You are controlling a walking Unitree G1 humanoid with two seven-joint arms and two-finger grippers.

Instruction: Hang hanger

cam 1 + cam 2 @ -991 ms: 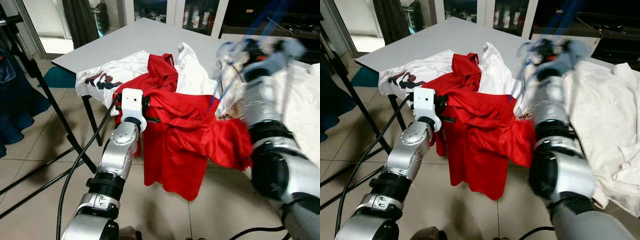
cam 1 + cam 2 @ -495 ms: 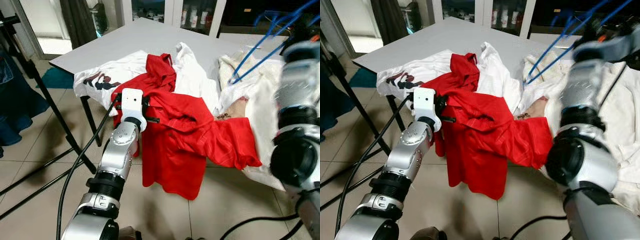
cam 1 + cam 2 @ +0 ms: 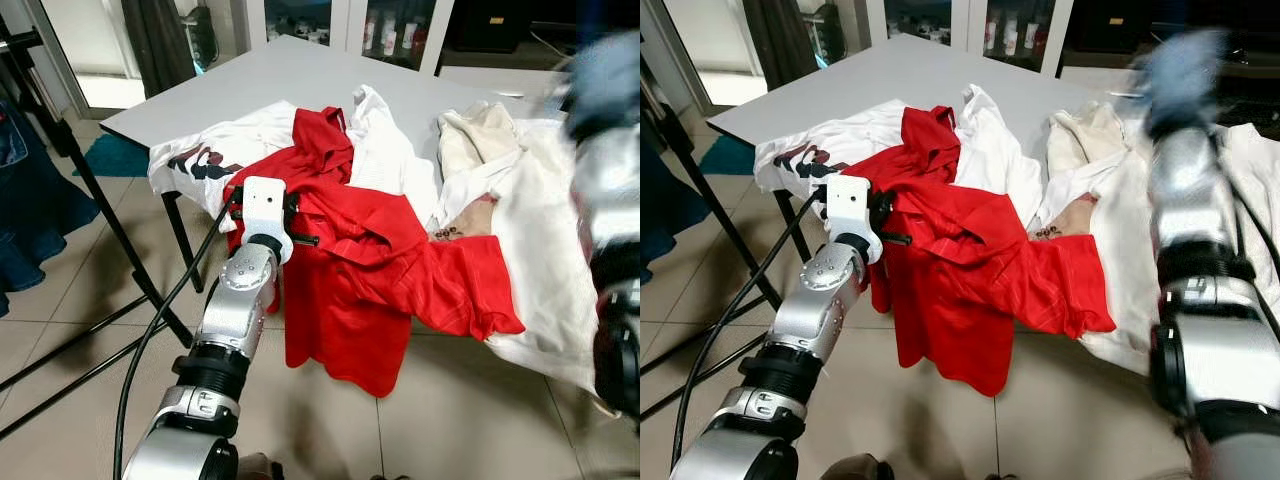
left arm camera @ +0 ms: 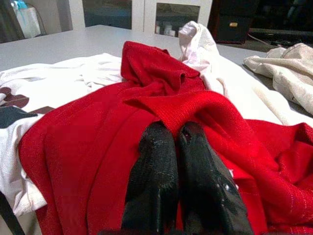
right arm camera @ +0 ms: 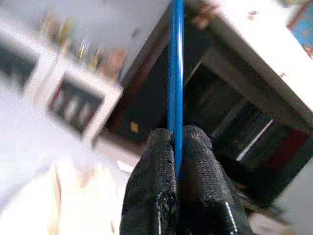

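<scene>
The right end effector [image 5: 175, 142] is closed on the hanger [image 5: 175, 73], pinching a thin blue rod of it between the two black fingertips. The contact patch is narrow, and the right arm [image 3: 1185, 200] appears motion-blurred in the head views. Risk: the smooth rod may rotate or slide in this pinch, so the hook would not meet a rail squarely. A rack leg [image 3: 110, 215] stands at the robot's left, well apart from the raised arm; the rail itself cannot be seen, so alignment cannot be judged.

The left end effector [image 4: 177, 134] has its fingertips pressed together against the red garment [image 3: 370, 260], which drapes over the edge of the desk [image 3: 290, 75]. Whether cloth is caught between them cannot be told. Risk: if cloth is caught, any turn of the body may drag the red garment and the white garments [image 3: 385, 150] off the desk.

The hanger presents as a slender, straight, bright blue bar; its hook and shoulders are out of frame.
</scene>
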